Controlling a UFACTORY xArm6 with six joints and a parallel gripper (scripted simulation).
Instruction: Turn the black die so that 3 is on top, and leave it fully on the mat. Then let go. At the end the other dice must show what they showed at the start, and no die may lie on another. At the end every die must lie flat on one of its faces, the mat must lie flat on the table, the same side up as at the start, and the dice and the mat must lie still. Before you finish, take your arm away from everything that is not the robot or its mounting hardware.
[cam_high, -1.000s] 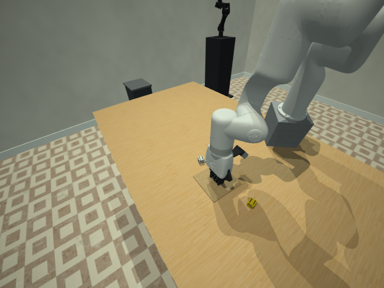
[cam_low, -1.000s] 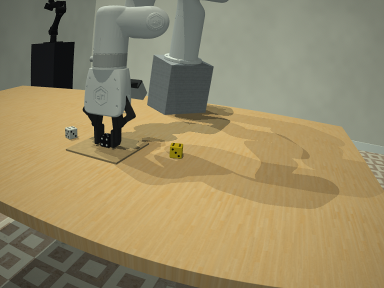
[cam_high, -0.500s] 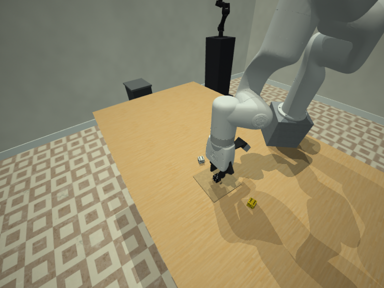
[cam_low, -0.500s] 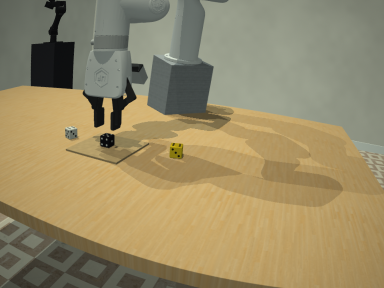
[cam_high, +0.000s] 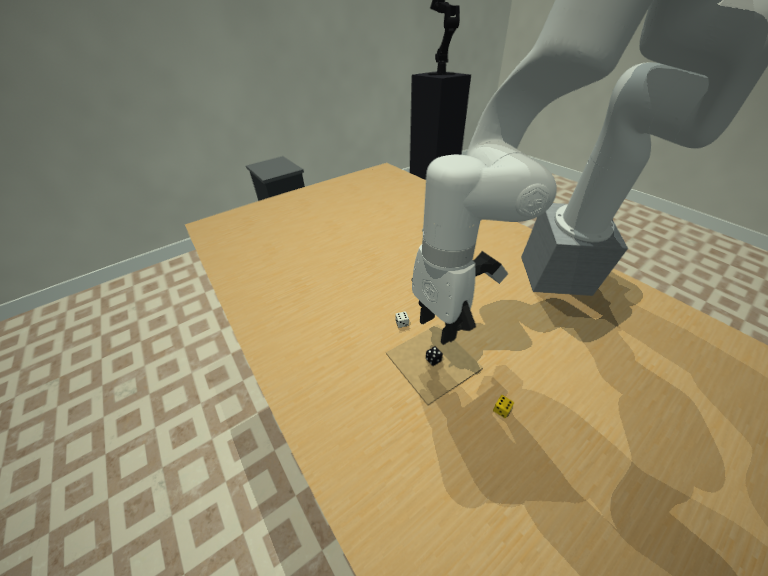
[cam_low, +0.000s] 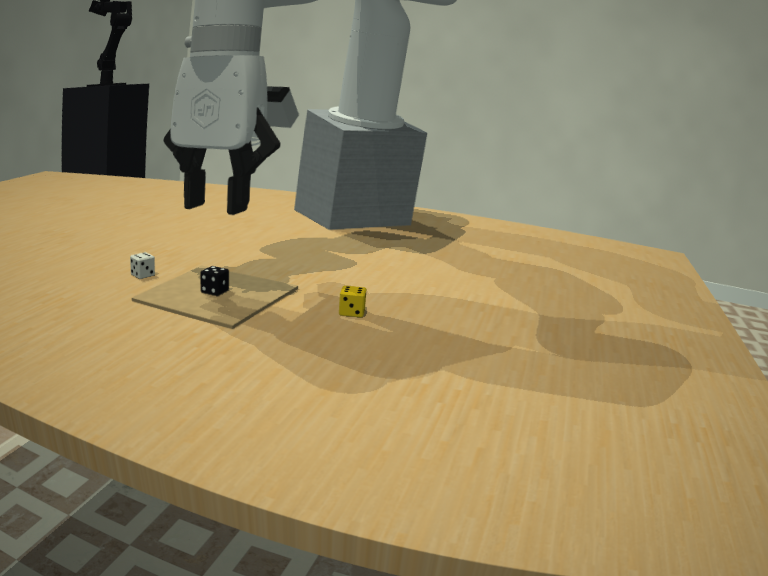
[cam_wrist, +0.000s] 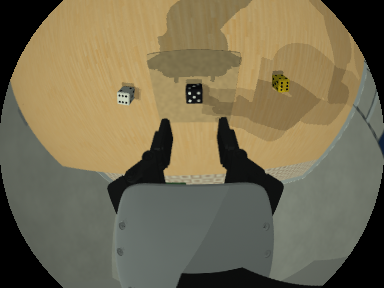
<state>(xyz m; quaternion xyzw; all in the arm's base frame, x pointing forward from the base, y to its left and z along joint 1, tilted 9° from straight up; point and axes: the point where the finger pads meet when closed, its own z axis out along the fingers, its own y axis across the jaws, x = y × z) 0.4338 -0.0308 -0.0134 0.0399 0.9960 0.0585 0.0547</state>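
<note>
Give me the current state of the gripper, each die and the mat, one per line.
gripper: open, holding nothing, raised above the mat
black die: flat on the mat, free of the fingers
mat: flat on the table
white die: flat on the table, off the mat
yellow die: flat on the table, off the mat

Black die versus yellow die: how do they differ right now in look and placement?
The black die has white pips; the yellow die has black pips. The black die sits on the mat, below the raised, open gripper; the yellow die sits on the bare table off to the side. Both lie flat, untouched.
</note>
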